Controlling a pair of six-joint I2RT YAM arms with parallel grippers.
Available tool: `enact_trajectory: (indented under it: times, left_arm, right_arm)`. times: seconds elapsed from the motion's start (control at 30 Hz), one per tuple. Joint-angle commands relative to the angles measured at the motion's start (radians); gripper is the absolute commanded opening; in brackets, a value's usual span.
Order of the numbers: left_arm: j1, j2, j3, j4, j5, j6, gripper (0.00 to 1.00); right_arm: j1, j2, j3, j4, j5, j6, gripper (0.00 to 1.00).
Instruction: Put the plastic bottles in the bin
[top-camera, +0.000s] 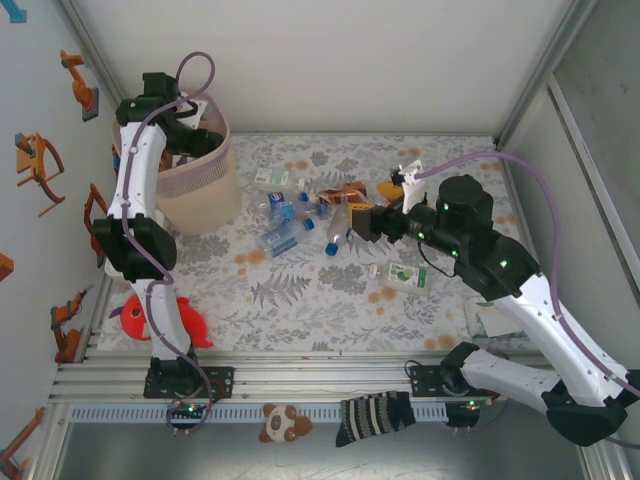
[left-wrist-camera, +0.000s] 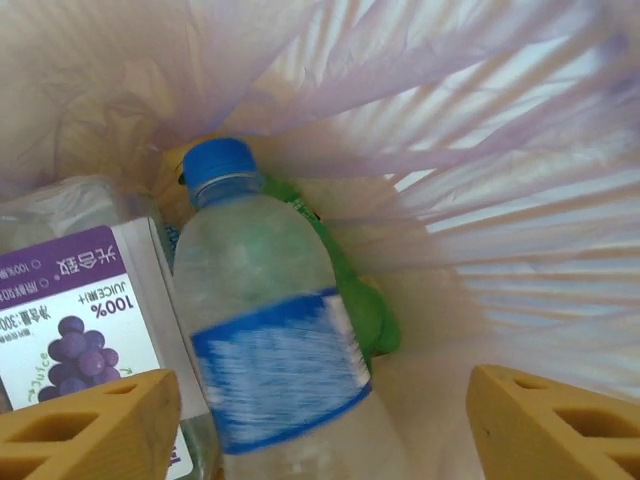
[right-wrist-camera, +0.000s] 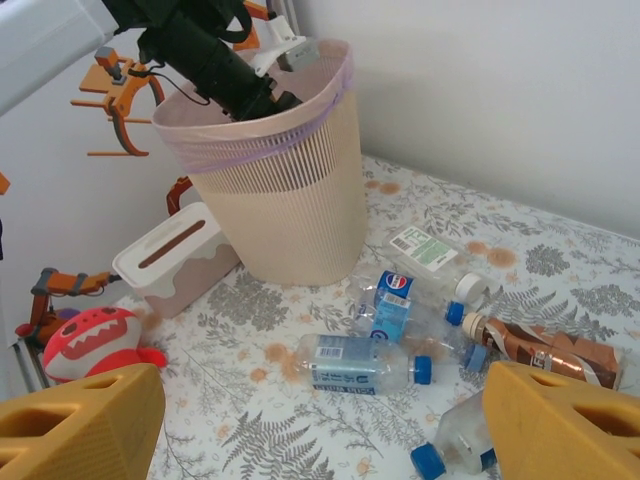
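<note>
**Left gripper** (left-wrist-camera: 320, 385): fingers spread wide, lowered into the mouth of the bin (top-camera: 205, 195). Between the fingers lies a blurred blue-capped bottle (left-wrist-camera: 270, 340) with a blue label. It is clear of the finger at the right of the wrist view; contact with the other finger cannot be told. A grape-juice bottle (left-wrist-camera: 80, 310) with a purple label lies against its left side, and a green bottle (left-wrist-camera: 365, 315) lies partly behind it. The pink bag (left-wrist-camera: 450, 120) lines the ribbed wall around them.

**Right gripper** (right-wrist-camera: 320, 420): fingers spread, nothing between them, held above the fern-patterned tabletop (right-wrist-camera: 560, 260). Ahead of it, loose on the tabletop near the bin, lie a blue-labelled bottle (right-wrist-camera: 365, 362), a Pepsi bottle (right-wrist-camera: 400, 305), a brown bottle (right-wrist-camera: 550, 352) and a flattened clear bottle (right-wrist-camera: 430, 250). A white box (right-wrist-camera: 175, 260) stands just beside the bin's foot, and a red shark toy (right-wrist-camera: 95, 340) sits near the box.
</note>
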Motion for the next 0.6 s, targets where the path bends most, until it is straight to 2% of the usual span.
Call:
enact_trajectory:
  times: [0.0, 0.17, 0.3, 0.57]
  left_arm:
    - [-0.002, -0.057, 0.035, 0.001, 0.027, -0.010, 0.78]
    - [-0.002, -0.109, 0.034, 0.048, 0.070, -0.029, 0.78]
    - [-0.002, -0.138, 0.031, 0.071, 0.119, -0.054, 0.73]
    - [-0.022, -0.229, -0.054, 0.139, 0.188, -0.082, 0.71]
  right_arm:
    - [-0.006, -0.005, 0.028, 0.005, -0.007, 0.013, 0.82]
    - [-0.006, 0.001, 0.027, 0.012, -0.011, 0.015, 0.82]
    - [-0.007, 0.004, 0.027, 0.010, 0.008, 0.014, 0.82]
    - [-0.006, 0.069, 0.101, -0.149, 0.209, 0.021, 0.82]
